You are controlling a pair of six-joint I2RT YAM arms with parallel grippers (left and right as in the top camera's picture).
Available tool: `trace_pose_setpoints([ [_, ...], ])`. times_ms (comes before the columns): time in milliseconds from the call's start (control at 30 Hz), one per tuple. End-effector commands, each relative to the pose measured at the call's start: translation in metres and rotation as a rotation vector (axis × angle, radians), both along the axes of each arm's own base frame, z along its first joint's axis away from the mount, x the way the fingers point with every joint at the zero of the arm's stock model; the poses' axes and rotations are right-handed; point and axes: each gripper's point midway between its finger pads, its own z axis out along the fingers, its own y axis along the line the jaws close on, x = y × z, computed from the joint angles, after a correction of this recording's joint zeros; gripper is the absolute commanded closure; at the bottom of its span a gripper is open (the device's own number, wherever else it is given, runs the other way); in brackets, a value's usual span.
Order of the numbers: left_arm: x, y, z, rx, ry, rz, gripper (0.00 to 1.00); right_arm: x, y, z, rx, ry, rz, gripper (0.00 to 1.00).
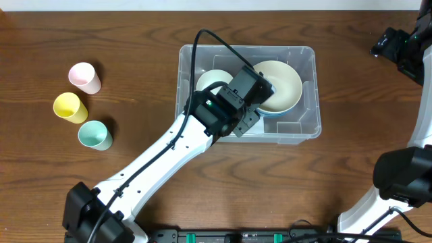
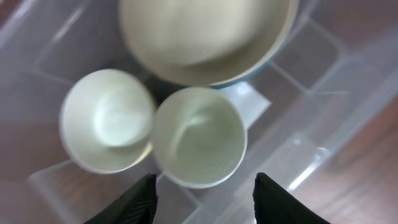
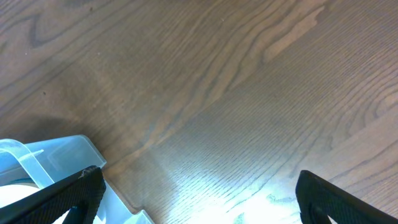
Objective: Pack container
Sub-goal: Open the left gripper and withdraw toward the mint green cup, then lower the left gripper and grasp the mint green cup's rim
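The clear plastic container (image 1: 305, 129) stands in the middle of the table. A large cream bowl (image 1: 282, 82) lies in it, with a pale small bowl (image 1: 211, 81) to its left. My left gripper (image 2: 205, 186) hangs over the inside of the container, open. Its two black fingers (image 2: 140, 199) stand apart, and a small pale cup (image 2: 199, 137) sits just ahead of them, not gripped. Beside that one lie the small bowl (image 2: 106, 127) and the large bowl (image 2: 205, 37). My right gripper (image 3: 199, 186) is open over bare wood, a corner of the container (image 3: 56, 155) at its left finger.
Three cups stand on the table's left: pink (image 1: 84, 77), yellow (image 1: 69, 106) and teal (image 1: 94, 135). The left arm (image 1: 162, 152) reaches diagonally from the front edge to the container. The right arm (image 1: 405, 175) stands at the far right.
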Motion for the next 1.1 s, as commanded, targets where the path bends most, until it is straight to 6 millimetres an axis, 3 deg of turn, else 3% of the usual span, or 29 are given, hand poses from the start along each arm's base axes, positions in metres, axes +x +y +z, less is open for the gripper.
trace_pose_setpoints([
  [0, 0.016, 0.027, 0.025, -0.002, -0.084, 0.159, 0.49, 0.0, -0.002, -0.002, 0.004, 0.003, -0.019, 0.01],
  [100, 0.023, 0.055, 0.046, -0.071, -0.095, 0.301, 0.49, 0.0, -0.002, -0.002, 0.004, 0.003, -0.019, 0.01],
  [233, 0.031, 0.119, 0.074, -0.167, -0.104, 0.557, 0.48, 0.0, -0.002, -0.002, 0.004, 0.003, -0.019, 0.01],
  [333, 0.031, 0.176, 0.085, -0.195, -0.107, 0.744, 0.33, 0.0, -0.002, -0.002, 0.004, 0.003, -0.019, 0.01],
  [500, 0.011, 0.265, 0.068, -0.137, -0.005, 1.059, 0.29, 0.0, -0.002, -0.002, 0.004, 0.003, -0.019, 0.01],
  [600, -0.005, 0.302, 0.047, -0.085, 0.099, 1.216, 0.29, 0.0, -0.002, -0.002, 0.004, 0.003, -0.019, 0.01],
  [867, -0.012, 0.348, -0.008, 0.007, 0.29, 1.423, 0.29, 0.0, -0.002, -0.002, 0.004, 0.003, -0.019, 0.01],
  [1067, -0.004, 0.355, -0.047, 0.037, 0.404, 1.479, 0.29, 0.0, -0.002, -0.002, 0.004, 0.003, -0.019, 0.01],
])
